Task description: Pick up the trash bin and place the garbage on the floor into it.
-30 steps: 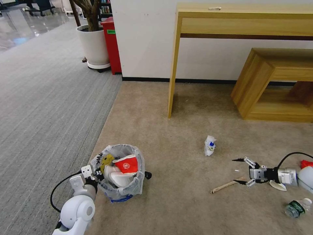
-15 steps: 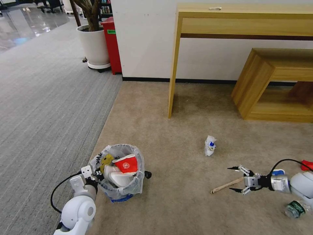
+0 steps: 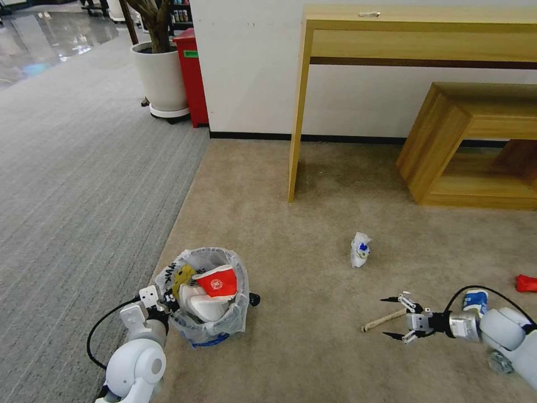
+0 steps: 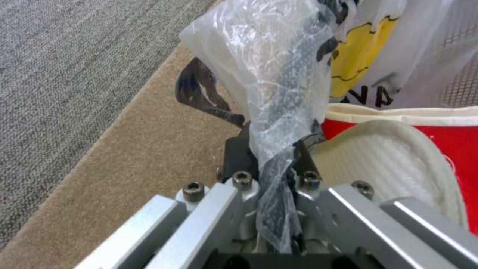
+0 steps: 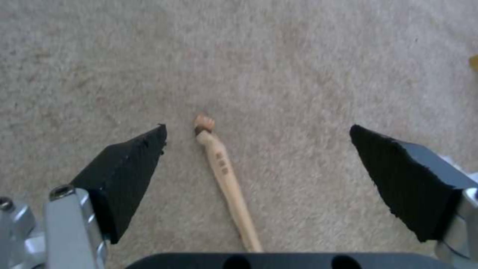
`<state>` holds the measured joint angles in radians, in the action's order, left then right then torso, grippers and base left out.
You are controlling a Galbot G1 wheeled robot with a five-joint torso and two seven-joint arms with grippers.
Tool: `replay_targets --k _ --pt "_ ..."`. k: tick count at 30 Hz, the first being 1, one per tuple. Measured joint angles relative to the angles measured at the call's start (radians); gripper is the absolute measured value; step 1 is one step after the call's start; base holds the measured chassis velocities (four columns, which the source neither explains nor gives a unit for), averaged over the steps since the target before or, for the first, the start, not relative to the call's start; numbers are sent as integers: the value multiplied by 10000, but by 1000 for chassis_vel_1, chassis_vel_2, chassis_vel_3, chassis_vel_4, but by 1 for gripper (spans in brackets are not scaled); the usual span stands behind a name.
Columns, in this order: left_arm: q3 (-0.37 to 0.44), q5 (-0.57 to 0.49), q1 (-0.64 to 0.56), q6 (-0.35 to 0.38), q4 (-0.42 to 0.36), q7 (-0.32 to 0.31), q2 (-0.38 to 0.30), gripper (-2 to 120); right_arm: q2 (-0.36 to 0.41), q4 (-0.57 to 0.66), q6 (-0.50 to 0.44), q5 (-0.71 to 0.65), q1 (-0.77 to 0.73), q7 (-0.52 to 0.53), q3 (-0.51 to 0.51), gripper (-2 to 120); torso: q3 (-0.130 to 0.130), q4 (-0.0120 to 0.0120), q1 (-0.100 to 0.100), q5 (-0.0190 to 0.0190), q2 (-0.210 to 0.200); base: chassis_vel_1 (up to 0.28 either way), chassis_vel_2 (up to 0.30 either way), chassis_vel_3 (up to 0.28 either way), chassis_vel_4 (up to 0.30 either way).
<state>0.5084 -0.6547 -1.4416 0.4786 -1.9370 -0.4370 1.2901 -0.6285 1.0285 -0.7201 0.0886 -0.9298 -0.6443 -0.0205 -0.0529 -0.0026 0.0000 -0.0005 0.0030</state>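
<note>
Beige short-pile floor [image 3: 313,347] fills the near scene; grey ribbed carpet lies to the left, a wooden desk and low shelf stand against the far wall.

Trash bin [image 3: 210,296] sits near left, close to the seam between the two carpets. It already holds a white slipper and a red-white carton. Left gripper [image 3: 162,302] is clamped on the bag-lined rim at the bin's left side; the left wrist view shows the plastic liner [image 4: 279,112] pinched between its fingers.

Right gripper [image 3: 390,318] hovers low over the floor at near right, jaws spread wide, nothing in them. The wooden stick [image 3: 384,320] lies flat just at its tips; in the right wrist view the stick [image 5: 226,179] runs between the two pads, closer to one of them.

Step in hand, as judged: reaching for the stick. Its long axis runs from near left to far right, the knobbed end pointing away from the wrist. Next move probably calls for lowering to the carpet, centring, and closing across the thin shaft.

Still on the floor: crumpled white wrapper [image 3: 359,249] farther off, blue-white cup [image 3: 475,302], red wrapper [image 3: 526,282].
</note>
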Motion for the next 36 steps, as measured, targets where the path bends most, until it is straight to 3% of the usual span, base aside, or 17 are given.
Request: replay_targets --k 36 --pt "9 82 -163 -6 -87 67 99 0 -1423 -2166 -376 893 352 -61 1251 91 2 2 0 4 2 0 0 0 0"
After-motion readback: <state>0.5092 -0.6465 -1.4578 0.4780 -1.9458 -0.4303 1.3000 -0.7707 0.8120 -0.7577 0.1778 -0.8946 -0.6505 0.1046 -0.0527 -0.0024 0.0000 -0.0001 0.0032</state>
